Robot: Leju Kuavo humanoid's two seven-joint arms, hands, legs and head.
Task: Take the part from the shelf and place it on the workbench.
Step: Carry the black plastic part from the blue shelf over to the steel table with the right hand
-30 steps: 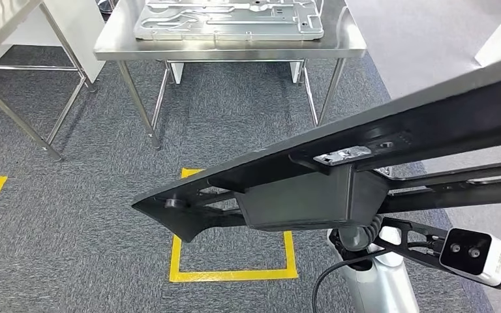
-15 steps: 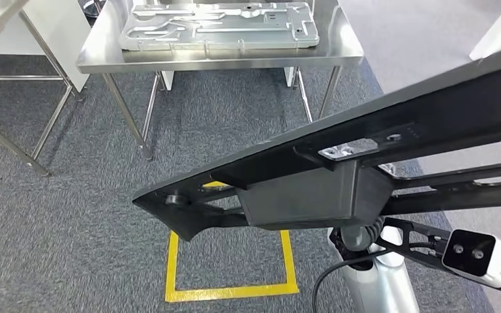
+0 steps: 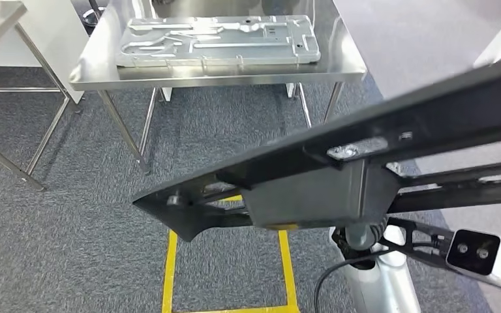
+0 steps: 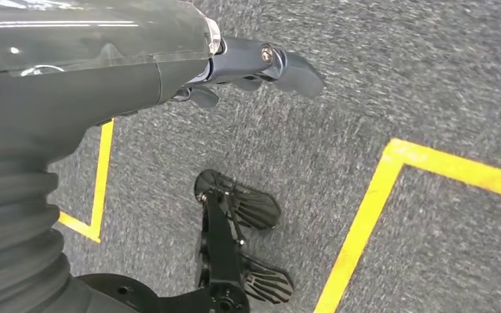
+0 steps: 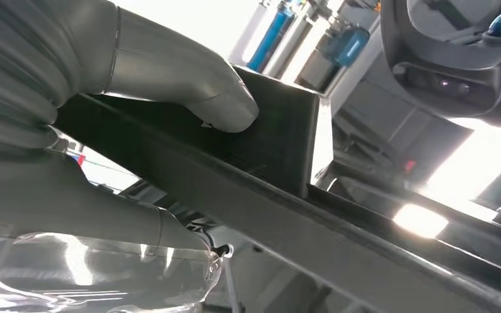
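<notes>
A long black part (image 3: 339,163) with a boxy block under its middle crosses the head view from lower left to upper right, carried in the air over the carpet. My right hand (image 5: 169,85) grips it, the thick thumb pressed on the black part (image 5: 280,150). In the head view the part hides that hand, and my right forearm (image 3: 378,280) rises beneath it. The steel workbench (image 3: 349,65) stands ahead, some way beyond the part's tip. My left hand (image 4: 254,62) hangs over the carpet, fingers stretched out and holding nothing.
A large silver machined plate (image 3: 215,40) lies on the workbench top. A second steel table (image 3: 0,13) stands at the far left. Yellow floor tape (image 3: 169,261) marks a square on the grey carpet below the part.
The whole picture has shifted: the camera has moved toward the workbench, which now sits lower in view, and the yellow square has slid down. The part stays in my right hand.
</notes>
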